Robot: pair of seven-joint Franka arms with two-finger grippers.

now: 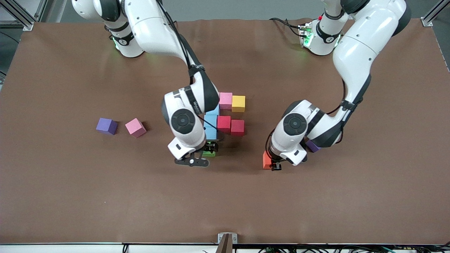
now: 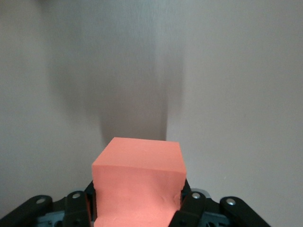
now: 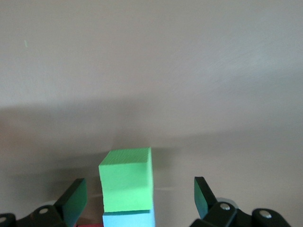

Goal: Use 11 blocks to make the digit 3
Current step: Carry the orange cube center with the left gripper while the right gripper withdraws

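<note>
A: What is under it all?

B: A big brown counter point(image 1: 70, 196). A soft brown mat covers it.

A: And at the edges?

B: Silver metal bars point(image 1: 21, 15) stand at the top corners. Black wires point(image 1: 316, 248) lie along the bottom. A grey floor point(image 1: 228, 8) is up top.

A: Is it bright?

B: Yes. Soft shadows.
</note>
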